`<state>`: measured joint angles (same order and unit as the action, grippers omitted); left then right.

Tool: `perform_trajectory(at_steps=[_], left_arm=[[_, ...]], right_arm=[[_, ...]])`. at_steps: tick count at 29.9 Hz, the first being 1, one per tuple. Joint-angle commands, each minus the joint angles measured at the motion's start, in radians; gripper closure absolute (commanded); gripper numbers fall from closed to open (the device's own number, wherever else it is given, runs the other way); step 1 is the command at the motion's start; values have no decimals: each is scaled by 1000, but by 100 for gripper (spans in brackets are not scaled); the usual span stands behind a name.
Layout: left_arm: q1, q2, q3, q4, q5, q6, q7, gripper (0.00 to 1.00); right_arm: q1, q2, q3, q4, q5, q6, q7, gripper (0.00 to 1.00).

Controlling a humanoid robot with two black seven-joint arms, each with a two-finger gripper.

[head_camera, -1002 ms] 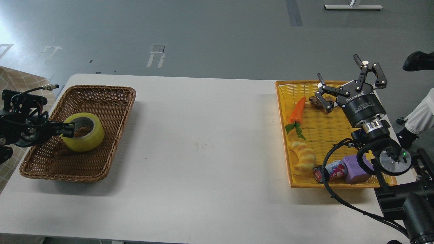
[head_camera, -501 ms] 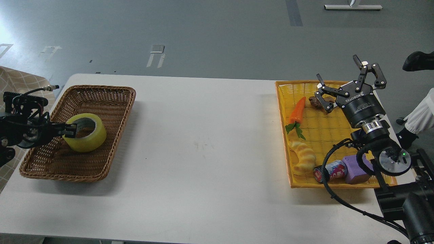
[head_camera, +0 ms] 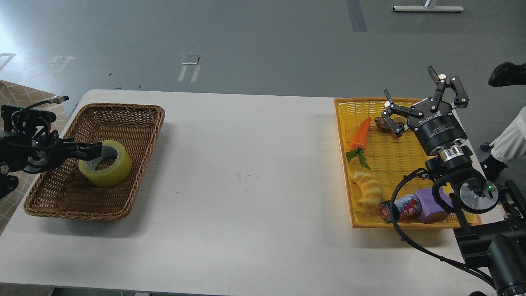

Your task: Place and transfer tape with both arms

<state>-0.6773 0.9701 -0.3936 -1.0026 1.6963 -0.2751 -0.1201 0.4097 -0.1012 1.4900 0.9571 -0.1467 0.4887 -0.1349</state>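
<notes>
The left gripper (head_camera: 95, 150) reaches in from the left with its dark fingertips at the near wall of the tape (head_camera: 106, 163). They look pinched on that wall, one tip over the core opening, but the fingers are small and dark, so I cannot tell whether they really clamp it.

The tape sits inside the brown wicker basket (head_camera: 135, 111) at the left end of the white table (head_camera: 246, 185), tilted slightly so its hole faces up and toward the arm. I judge it a light, stiff roll. The wound outer face is glossy and probably slick, and the grey-white core ring gives a firmer edge. The best hold is likely across the wall, one finger inside the core and one outside.

Well apart, the right gripper (head_camera: 423, 100) hangs spread wide and empty over the far end of the yellow tray (head_camera: 343, 164), which holds a toy carrot (head_camera: 361, 133), a twisted bread toy (head_camera: 368, 190), a can (head_camera: 400, 206) and a purple block (head_camera: 427, 205).
</notes>
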Motion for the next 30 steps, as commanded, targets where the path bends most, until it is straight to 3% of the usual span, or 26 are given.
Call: perform_trajectory(at_steps=[1, 10, 16, 18, 28, 30], left_arm=[[-106, 10, -2, -13, -118, -7, -1, 18], [-396, 2, -7, -21, -696, -9, -1, 17], [-450, -70, -30, -21, -1039, -19, -7, 3], [-450, -108, -50, -21, -1132, -19, -24, 3], [-387, -295, -132, 1, -1388, -21, -196, 2], [-370, -315, -149, 1, -1403, -23, -199, 2]], right_arm=[[1, 0, 1, 2, -1, 0, 0, 0], [8, -2, -1, 12, -5, 0, 0, 0], [23, -11, -4, 18, -13, 0, -3, 0], [37, -11, -5, 20, -13, 0, -3, 0], [83, -12, -4, 35, -14, 0, -3, 0], [98, -14, -5, 32, -14, 0, -5, 0]])
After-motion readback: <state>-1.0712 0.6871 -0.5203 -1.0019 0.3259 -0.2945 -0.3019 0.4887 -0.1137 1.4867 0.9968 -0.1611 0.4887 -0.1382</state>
